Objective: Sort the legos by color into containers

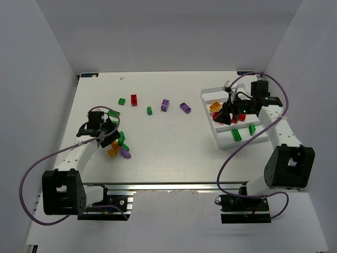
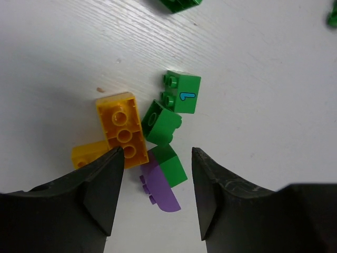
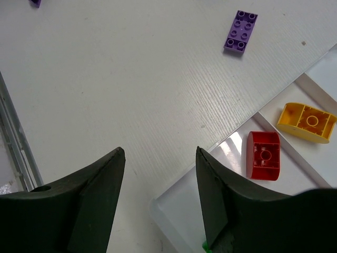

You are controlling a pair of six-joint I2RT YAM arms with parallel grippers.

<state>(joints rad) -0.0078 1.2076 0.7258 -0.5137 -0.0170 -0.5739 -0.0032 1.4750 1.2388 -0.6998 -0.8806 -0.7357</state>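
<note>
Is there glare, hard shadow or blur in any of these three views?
Top external: even, soft light; only faint shadows on the white table. Left wrist: the yellow-orange oblong plastic brick is sharp, while the black left end effector looks dark. Right wrist: a bright glare patch lies on the white plastic tray beside the red rounded plastic brick.

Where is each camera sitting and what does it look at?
Top: above and behind, looking down on white table, white plastic tray, both arms.
Left wrist: looks down past left gripper at yellow plastic brick.
Right wrist: looks down past right gripper at tray corner.
Top and right wrist share the tray and a purple plastic brick.
</note>
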